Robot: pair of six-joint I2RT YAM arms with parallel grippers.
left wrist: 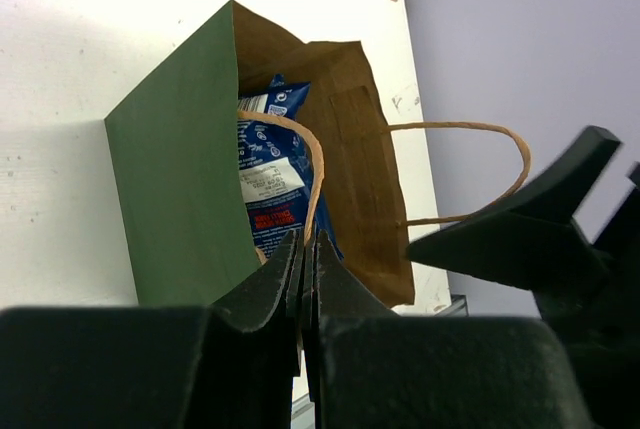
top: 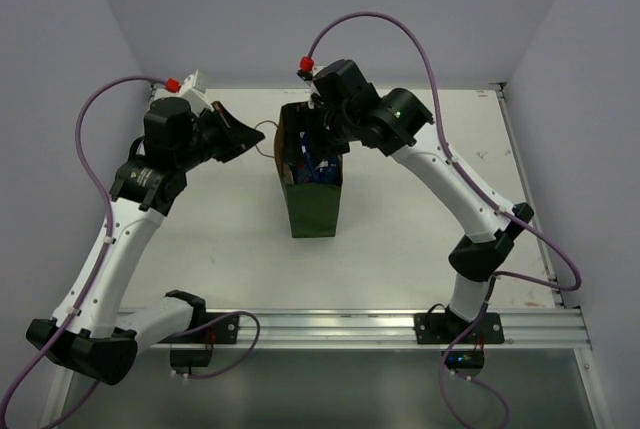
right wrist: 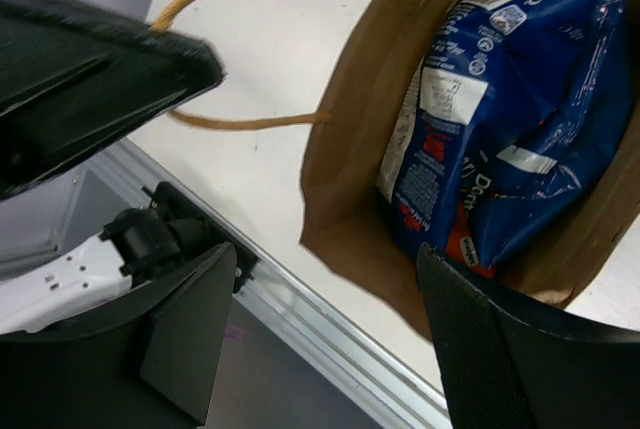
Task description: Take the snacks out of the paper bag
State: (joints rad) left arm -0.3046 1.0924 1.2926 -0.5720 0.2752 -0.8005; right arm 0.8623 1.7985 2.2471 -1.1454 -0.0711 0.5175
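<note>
The dark green paper bag (top: 313, 197) stands upright mid-table, mouth open and brown inside (right wrist: 350, 139). A large blue-and-white snack bag (right wrist: 510, 109) fills it and also shows in the left wrist view (left wrist: 270, 184). The smaller packets are hidden. My left gripper (top: 248, 135) is shut on the bag's near loop handle (left wrist: 312, 164), which runs down between its fingertips (left wrist: 308, 247). My right gripper (top: 325, 129) hovers over the bag's mouth, open and empty (right wrist: 330, 319). One finger (right wrist: 190, 319) is outside the bag wall and the other (right wrist: 480, 349) is over the snack.
The bag's second loop handle (left wrist: 480, 129) hangs free over the white table (top: 200, 249). An aluminium rail (top: 400, 324) runs along the table's near edge. Lilac walls close in the back and both sides.
</note>
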